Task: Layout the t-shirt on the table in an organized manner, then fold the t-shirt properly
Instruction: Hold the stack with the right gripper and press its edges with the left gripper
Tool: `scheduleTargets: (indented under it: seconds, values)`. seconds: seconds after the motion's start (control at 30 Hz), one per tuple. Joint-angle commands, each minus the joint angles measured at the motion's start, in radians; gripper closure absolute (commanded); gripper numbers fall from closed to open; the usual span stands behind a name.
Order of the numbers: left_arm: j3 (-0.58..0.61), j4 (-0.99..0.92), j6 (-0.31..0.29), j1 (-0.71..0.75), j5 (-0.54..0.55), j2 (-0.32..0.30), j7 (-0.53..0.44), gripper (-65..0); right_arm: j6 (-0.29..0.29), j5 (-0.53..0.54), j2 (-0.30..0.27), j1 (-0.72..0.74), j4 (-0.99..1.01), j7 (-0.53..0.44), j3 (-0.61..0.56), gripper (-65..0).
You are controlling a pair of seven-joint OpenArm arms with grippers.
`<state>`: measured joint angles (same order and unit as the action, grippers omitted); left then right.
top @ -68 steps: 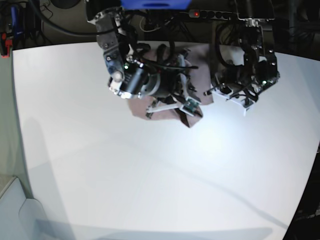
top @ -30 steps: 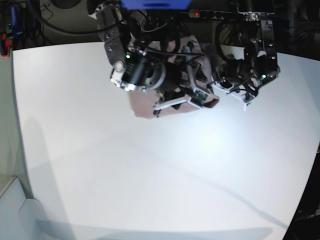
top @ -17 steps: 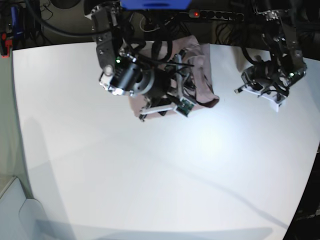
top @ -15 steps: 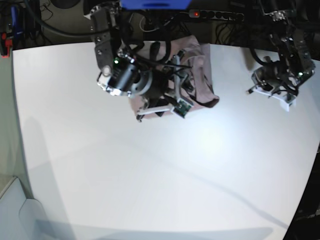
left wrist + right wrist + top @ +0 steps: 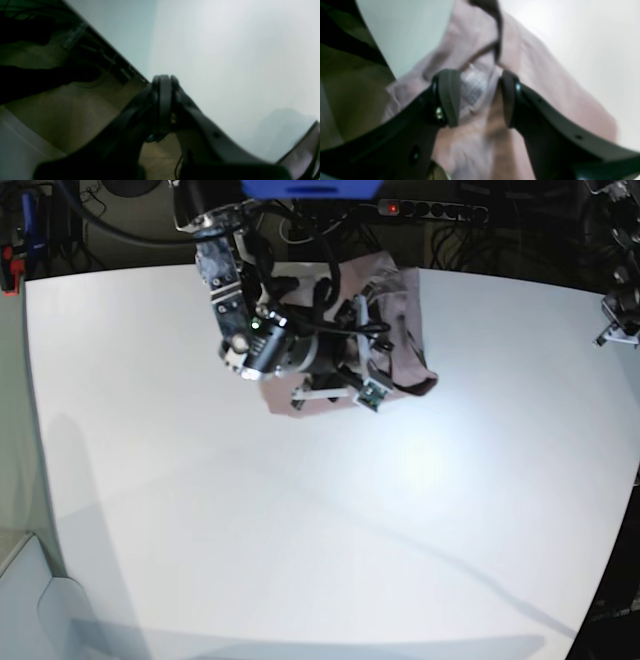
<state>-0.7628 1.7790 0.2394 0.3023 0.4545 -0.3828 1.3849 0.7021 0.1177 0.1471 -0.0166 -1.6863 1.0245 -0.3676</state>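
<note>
My right gripper (image 5: 476, 97) stands with its jaws parted over the bunched dusty mauve cotton t-shirt (image 5: 540, 82); a pale label sits between the pads, but I cannot tell whether cloth is pinched. My left gripper (image 5: 163, 100) is clenched on nothing, above the back right part of the table. The shirt (image 5: 405, 330) lies crumpled near the back edge of the large smooth white table (image 5: 330, 520), part of it hidden under my right arm. Wide bare tabletop spreads toward the front and both sides. Dark cables and a power strip (image 5: 430, 210) lie behind the back edge.
</note>
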Motion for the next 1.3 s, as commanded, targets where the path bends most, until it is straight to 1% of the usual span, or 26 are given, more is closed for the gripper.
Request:
scheduleTargets:
  seconds: [0.0,0.1,0.2,0.23,0.37,0.5,0.57,0.7,0.73,0.8,0.9,0.93,0.97,1.07,1.13,1.2,1.23,1.27]
  values:
    - [-0.008,0.028,0.001,0.007,0.000,-0.020,-0.011,0.0,-0.004,0.017,0.010,0.013,0.013,-0.036,-0.001,-27.3]
    - [-0.011,0.055,0.001,0.038,-0.004,0.012,-0.011,0.0,-0.004,0.017,0.010,0.014,0.087,-0.089,-0.001,-27.3]
    - [-0.011,0.080,0.001,0.057,-0.004,0.025,-0.011,0.0,-0.004,0.017,0.010,0.039,0.157,-0.112,-0.005,-27.3]
    - [-0.011,0.088,0.001,0.062,-0.004,0.028,-0.011,0.0,-0.004,0.017,0.010,0.043,0.168,-0.115,-0.024,-27.3]
    - [-0.011,0.094,0.001,0.077,-0.001,0.031,-0.011,0.0,-0.004,0.017,0.010,0.047,0.167,-0.117,-0.130,-27.3]
    - [-0.008,0.094,0.001,0.074,-0.001,0.052,-0.011,0.0,-0.004,0.017,0.010,0.047,0.130,-0.117,-0.209,-27.3]
    - [-0.005,0.095,-0.001,0.074,0.000,0.075,-0.011,0.0,-0.004,0.017,0.010,0.047,0.068,-0.117,-0.225,-27.3]
    - [-0.004,0.095,-0.001,0.070,0.002,0.121,-0.011,0.0,-0.004,0.017,0.010,0.033,-0.136,-0.105,-0.221,-27.4]
    - [-0.004,0.097,-0.002,0.064,0.002,0.132,-0.011,0.0,-0.004,0.015,0.010,0.028,-0.171,-0.089,-0.219,-27.5]
    - [-0.004,0.104,-0.002,0.053,0.003,0.160,-0.011,0.0,-0.004,0.015,0.010,0.025,-0.214,-0.062,-0.189,-27.7]
    - [-0.004,0.124,-0.007,0.048,0.023,0.209,-0.011,-0.3,-0.004,0.015,-0.025,0.022,-0.223,-0.051,-0.115,-27.5]
    - [-0.004,0.130,-0.028,0.048,0.050,0.219,-0.011,-0.3,-0.004,0.015,-0.034,0.011,-0.223,-0.051,-0.095,-27.4]
    - [-0.004,0.135,-0.065,0.051,0.086,0.227,-0.011,-0.3,-0.004,0.015,-0.043,-0.003,-0.226,-0.052,-0.071,-27.4]
    - [-0.004,0.137,-0.232,0.056,0.223,0.230,-0.009,-0.4,-0.004,0.015,-0.048,-0.019,-0.226,-0.051,-0.008,-27.4]
    - [-0.004,0.137,-0.314,0.056,0.297,0.230,-0.003,-0.5,-0.004,0.015,-0.050,-0.041,-0.226,-0.051,0.011,-27.4]
    - [-0.004,0.137,-0.360,0.057,0.353,0.232,-0.002,-1.7,-0.004,0.015,-0.059,-0.053,-0.228,-0.051,0.026,-27.4]
    - [-0.004,0.134,-0.372,0.057,0.378,0.232,0.000,-4.4,-0.004,0.015,-0.068,-0.053,-0.228,-0.051,0.028,-27.4]
    - [-0.007,0.132,-0.378,0.057,0.399,0.233,0.000,-8.8,-0.004,0.015,-0.076,-0.053,-0.228,-0.051,0.029,-27.4]
